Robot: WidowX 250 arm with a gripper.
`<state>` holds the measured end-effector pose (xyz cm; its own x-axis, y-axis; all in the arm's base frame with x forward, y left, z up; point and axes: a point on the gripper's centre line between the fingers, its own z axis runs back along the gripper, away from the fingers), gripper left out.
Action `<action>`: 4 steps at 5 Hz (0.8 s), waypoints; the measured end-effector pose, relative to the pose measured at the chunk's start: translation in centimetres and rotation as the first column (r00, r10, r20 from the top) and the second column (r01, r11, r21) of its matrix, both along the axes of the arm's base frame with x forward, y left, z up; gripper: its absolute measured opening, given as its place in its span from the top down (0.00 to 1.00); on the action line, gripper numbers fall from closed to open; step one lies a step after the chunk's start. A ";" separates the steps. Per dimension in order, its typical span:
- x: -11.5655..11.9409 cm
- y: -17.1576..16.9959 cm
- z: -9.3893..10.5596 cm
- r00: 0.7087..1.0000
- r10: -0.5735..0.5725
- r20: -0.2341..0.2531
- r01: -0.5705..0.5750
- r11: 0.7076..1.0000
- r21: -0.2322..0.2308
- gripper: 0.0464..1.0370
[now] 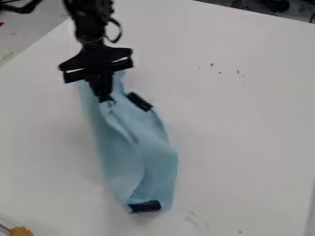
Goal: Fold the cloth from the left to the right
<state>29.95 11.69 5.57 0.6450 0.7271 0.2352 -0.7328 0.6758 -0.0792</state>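
Pinching light-blue cloth (154, 161) near its top, black jaws above white table (246, 129)

A white tabletop (246, 138) spreads under everything, one straight edge slanting across the upper left and another running along the top right. A light blue cloth (157, 161) lies on it left of centre, long, narrow and creased. One black strip (145, 206) sits at the cloth's lower end, another (139, 101) at its upper right side. Dark specks (212, 64) dot the surface toward the upper right (mere crumbs of black, by their look), and faint grey smudges (192, 215) mark it near the cloth's lower end.
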 end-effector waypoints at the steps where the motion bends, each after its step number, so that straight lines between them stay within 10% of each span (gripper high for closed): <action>1: -1.8 2.3 -0.9 0.999 0.040 0.010 -0.039 0.998 -0.043 0.96; 2: -3.5 4.1 -2.0 0.997 0.081 0.013 -0.080 0.994 -0.076 0.92; 4: -6.1 5.3 -2.9 0.995 0.103 -0.008 -0.104 0.990 -0.099 0.43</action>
